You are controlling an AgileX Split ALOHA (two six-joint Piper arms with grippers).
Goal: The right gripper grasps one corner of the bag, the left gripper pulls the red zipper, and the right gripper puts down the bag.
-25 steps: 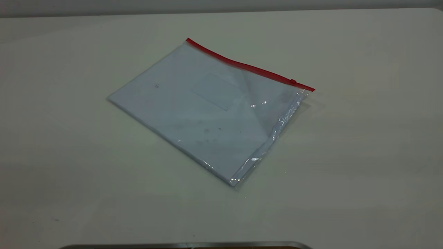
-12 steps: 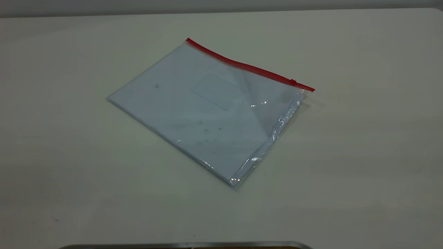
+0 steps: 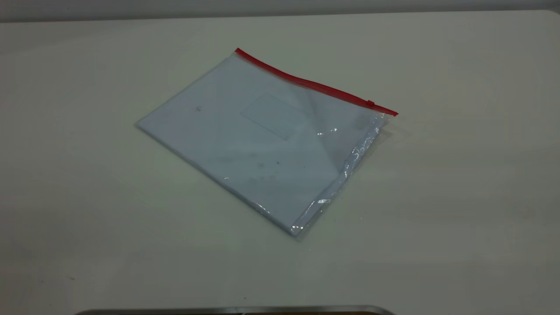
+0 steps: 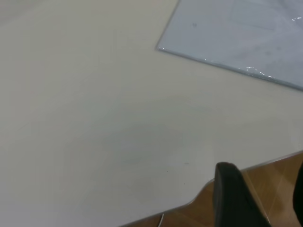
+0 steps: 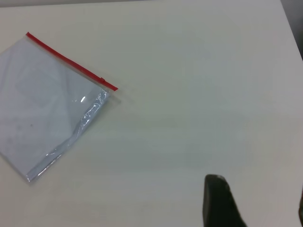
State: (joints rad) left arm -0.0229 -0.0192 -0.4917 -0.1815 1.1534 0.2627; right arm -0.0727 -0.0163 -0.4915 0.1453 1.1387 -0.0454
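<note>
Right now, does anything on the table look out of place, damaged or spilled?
Nothing stands out. The bag lies flat on the table, turned at an angle to its edges, with the red zipper along its far edge. The plastic at its right end is crinkled, not torn as far as shows. Neither gripper touches it.

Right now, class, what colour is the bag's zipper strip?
Bright red zipper strip along the bag; exterior view shows it best.

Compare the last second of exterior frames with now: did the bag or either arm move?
Nothing visibly changed. The bag lies flat on the table in the same spot, red zipper along its far edge, slider near the right corner. Neither gripper appears in the exterior view.
</note>
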